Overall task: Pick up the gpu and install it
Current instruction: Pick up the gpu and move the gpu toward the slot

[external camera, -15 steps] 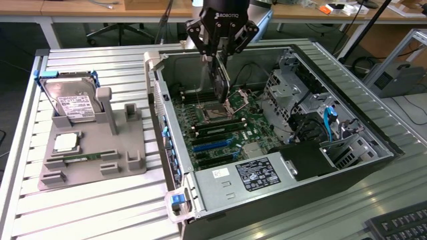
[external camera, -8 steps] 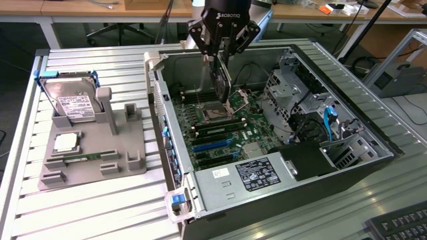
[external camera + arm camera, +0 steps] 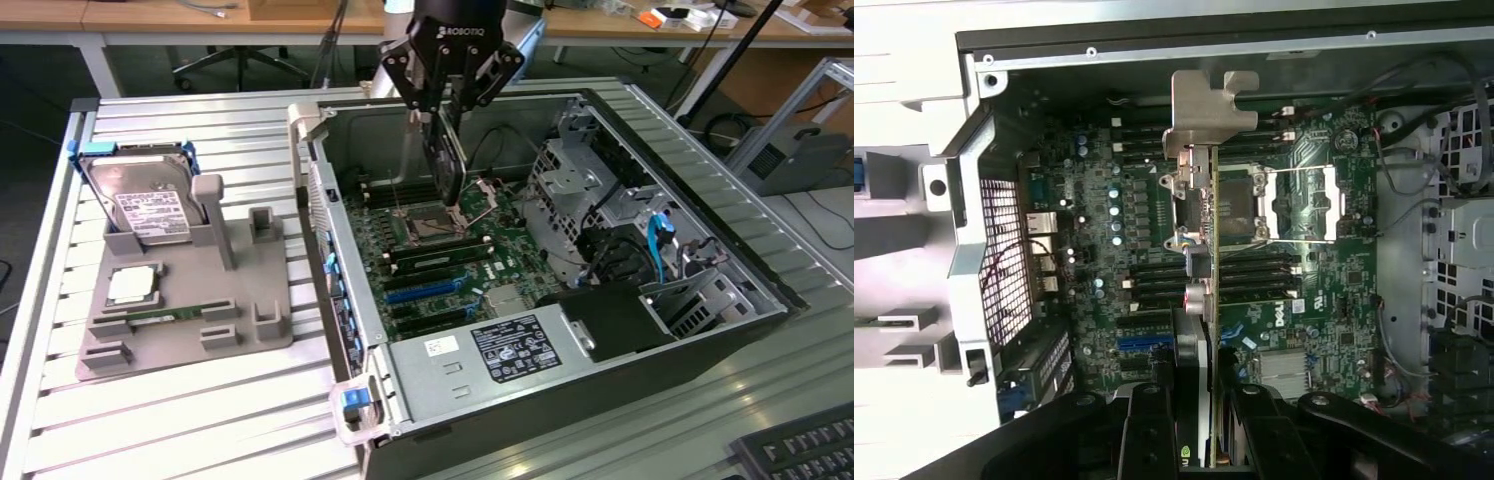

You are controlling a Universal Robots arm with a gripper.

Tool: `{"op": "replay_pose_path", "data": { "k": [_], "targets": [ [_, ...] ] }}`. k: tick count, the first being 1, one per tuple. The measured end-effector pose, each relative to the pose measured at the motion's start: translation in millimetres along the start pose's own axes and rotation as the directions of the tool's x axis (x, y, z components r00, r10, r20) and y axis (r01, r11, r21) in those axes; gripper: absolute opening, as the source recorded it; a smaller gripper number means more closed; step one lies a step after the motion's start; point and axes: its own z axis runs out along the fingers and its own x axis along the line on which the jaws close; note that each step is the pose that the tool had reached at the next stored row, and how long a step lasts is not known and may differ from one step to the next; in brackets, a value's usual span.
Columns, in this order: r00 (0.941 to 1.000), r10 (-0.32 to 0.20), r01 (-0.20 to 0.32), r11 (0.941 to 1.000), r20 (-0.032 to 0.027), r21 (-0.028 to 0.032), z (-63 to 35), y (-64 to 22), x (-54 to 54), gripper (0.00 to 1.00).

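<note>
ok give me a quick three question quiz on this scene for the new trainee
1. True or false: the gripper is shut on the gpu above the open computer case.
2. What stands on the grey fixture at the exterior view's left? A) hard drive B) mug C) screwdriver
3. Is the gpu seated in a motherboard slot?
Key: 1 true; 2 A; 3 no, it hangs above the board.
</note>
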Motion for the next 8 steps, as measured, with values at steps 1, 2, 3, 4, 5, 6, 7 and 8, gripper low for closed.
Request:
{"op": "replay_pose_path", "data": {
  "k": [1, 2, 3, 4, 5, 6, 7, 8],
  "targets": [
    [1.0, 0.0, 0.0, 1.0, 0.0, 0.0001, 0.0, 0.0, -0.3, 0.27],
    [1.0, 0.0, 0.0, 1.0, 0.0, 0.0001, 0.1, 0.1, -0.6, 0.27],
    [1.0, 0.0, 0.0, 1.0, 0.0, 0.0001, 0.1, 0.1, -0.9, 0.27],
    [1.0, 0.0, 0.0, 1.0, 0.0, 0.0002, 0.2, 0.1, -1.1, 0.27],
    [1.0, 0.0, 0.0, 1.0, 0.0, 0.0003, 0.2, 0.1, -1.4, 0.27],
    [1.0, 0.0, 0.0, 1.0, 0.0, 0.0002, 0.3, 0.1, -1.7, 0.27],
    [1.0, 0.0, 0.0, 1.0, 0.0, 0.0003, 0.3, 0.2, -2.0, 0.27],
    [1.0, 0.0, 0.0, 1.0, 0.0, 0.0003, 0.4, 0.2, -2.4, 0.27]
  ]
}}
